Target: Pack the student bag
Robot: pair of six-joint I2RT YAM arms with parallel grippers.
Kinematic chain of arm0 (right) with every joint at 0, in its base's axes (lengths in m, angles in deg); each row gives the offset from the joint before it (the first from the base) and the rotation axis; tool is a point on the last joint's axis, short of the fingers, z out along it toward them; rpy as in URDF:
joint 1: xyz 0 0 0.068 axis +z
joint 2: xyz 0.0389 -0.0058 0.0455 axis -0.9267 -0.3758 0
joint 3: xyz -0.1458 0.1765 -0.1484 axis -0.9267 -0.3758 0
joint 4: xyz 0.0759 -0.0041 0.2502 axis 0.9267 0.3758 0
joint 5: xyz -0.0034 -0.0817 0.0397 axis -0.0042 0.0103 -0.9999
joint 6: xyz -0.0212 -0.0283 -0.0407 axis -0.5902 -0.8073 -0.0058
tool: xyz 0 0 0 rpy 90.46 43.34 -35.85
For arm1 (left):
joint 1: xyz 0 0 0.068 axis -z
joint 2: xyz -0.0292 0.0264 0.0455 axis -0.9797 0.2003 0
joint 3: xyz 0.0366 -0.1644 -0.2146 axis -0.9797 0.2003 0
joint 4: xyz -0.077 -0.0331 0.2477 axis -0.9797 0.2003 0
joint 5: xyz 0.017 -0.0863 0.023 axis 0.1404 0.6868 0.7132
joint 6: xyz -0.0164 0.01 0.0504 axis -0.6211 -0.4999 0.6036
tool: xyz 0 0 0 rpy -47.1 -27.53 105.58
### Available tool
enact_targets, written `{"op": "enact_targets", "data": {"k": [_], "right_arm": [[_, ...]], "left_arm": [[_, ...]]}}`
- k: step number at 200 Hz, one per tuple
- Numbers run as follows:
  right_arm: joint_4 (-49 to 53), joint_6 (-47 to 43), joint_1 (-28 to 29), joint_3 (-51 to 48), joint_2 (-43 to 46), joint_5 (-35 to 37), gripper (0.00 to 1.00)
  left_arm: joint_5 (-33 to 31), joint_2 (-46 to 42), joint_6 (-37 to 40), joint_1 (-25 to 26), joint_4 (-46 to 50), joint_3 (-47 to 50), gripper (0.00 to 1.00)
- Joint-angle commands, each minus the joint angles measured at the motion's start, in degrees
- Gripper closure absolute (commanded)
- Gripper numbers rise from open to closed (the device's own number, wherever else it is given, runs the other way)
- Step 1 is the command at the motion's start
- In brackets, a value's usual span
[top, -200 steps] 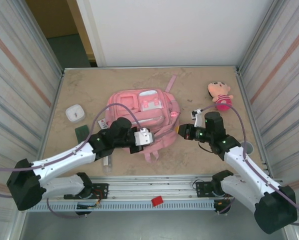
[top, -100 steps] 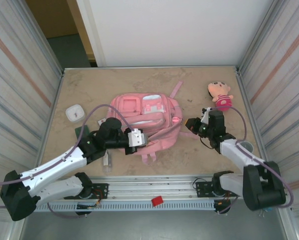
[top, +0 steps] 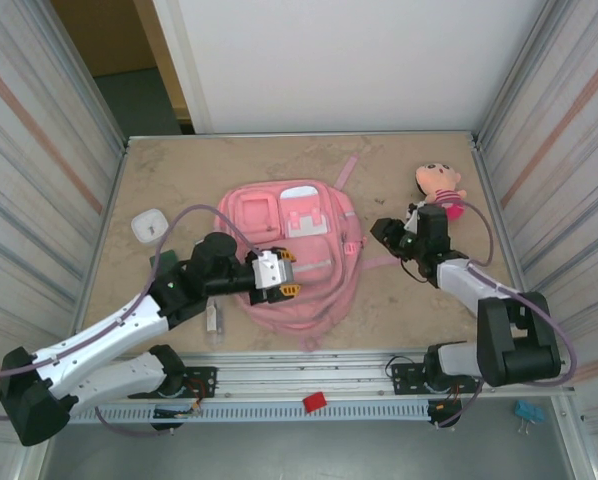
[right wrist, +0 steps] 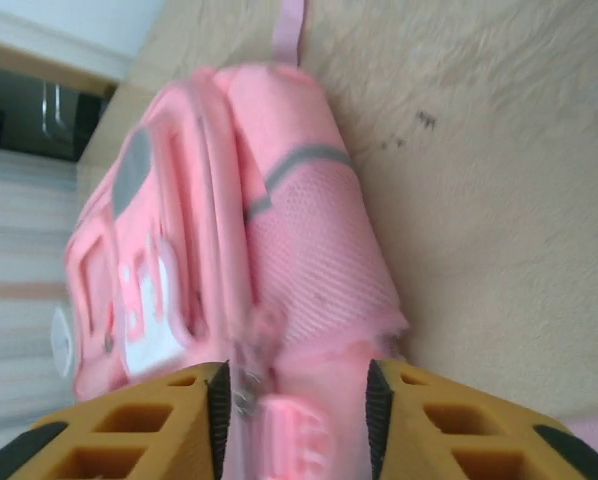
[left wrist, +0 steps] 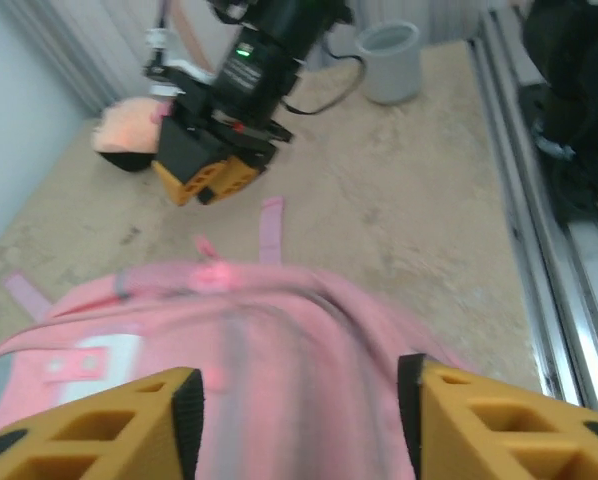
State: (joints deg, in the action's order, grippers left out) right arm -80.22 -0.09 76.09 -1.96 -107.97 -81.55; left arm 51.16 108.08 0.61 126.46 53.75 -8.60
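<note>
On the mottled beige bench (top: 179,170) lies the puffy pink fabric backpack (top: 309,215), mesh-sided; left end effector (top: 286,273) above its middle, right end effector (top: 382,235) beside it, both released, blocky orange fingers (left wrist: 99,430) parted.

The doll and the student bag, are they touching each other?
Apart. The top external view shows a wide stretch of bare table between the doll and the student bag.
</note>
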Motion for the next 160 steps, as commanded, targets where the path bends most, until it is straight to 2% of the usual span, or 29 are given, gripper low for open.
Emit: {"op": "enact_targets", "data": {"k": [1,23,49,71,89,120,160], "right_arm": [[11.9,-6.1,1.8,4.9,7.8,4.3,0.51],[19.2,-9.7,6.6,7.6,12.6,5.9,0.47],[20.5,-10.0,13.8,7.8,13.9,6.0,0.45],[19.6,-9.7,19.8,7.6,10.5,6.3,0.45],[17.6,-8.4,23.3,6.8,6.0,7.3,0.45],[11.0,-3.8,25.2,3.3,-1.6,8.6,0.46],[6.1,-2.9,24.7,1.6,-7.1,11.5,0.46]], "left_arm": [[-10.2,-0.6,-7.8,0.0,-2.0,-2.2,0.36],[-19.3,0.9,-15.7,-1.5,0.8,-1.8,0.34],[-25.0,3.1,-28.6,-6.4,2.8,0.7,0.34],[-23.4,4.6,-38.2,-12.1,1.5,4.3,0.34],[-21.1,6.4,-41.7,-15.1,-2.8,8.2,0.34],[-19.7,12.2,-41.6,-16.8,-10.8,11.8,0.33],[-14.7,25.1,-40.9,-20.6,-19.2,8.7,0.34]]}}
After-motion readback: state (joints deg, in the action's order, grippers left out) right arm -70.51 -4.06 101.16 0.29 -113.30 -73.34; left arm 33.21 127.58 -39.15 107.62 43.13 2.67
